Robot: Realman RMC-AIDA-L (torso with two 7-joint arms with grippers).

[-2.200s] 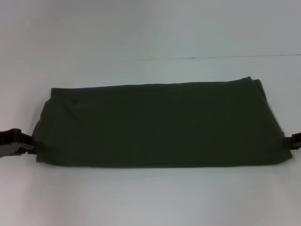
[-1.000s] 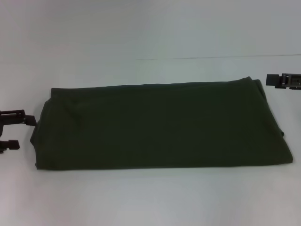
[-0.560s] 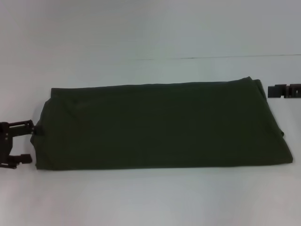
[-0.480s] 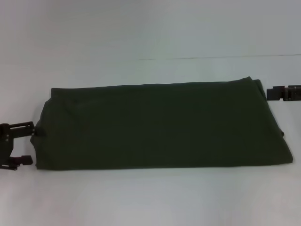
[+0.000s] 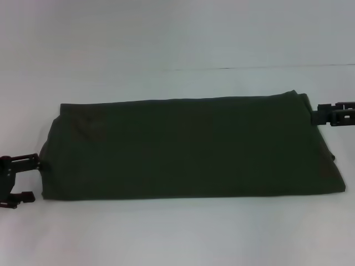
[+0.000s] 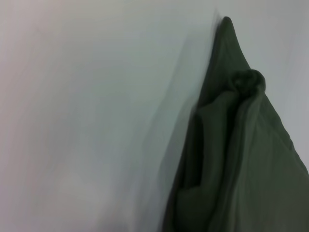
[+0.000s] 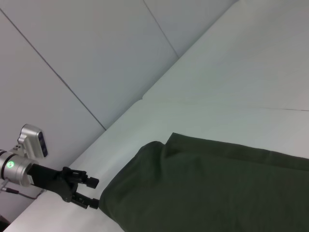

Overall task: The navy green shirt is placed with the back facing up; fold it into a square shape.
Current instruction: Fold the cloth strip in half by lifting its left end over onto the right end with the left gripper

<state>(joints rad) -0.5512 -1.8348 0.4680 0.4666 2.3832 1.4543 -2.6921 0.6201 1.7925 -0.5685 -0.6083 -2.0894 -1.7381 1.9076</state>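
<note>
The navy green shirt lies folded into a long flat band across the white table, plain side up. My left gripper is at the band's left end near the front corner. It is open, and one finger reaches the cloth's edge. The right wrist view shows that same left gripper open beside the shirt. In the left wrist view the stacked folds of the shirt's end are close up. My right gripper is at the far right corner of the band.
The white table runs well beyond the shirt on every side. A thin seam crosses it behind the shirt. Grey wall panels stand past the left arm in the right wrist view.
My left gripper opened at the shirt's left end. My right gripper rose and moved in to the far right corner. The shirt has not moved.
</note>
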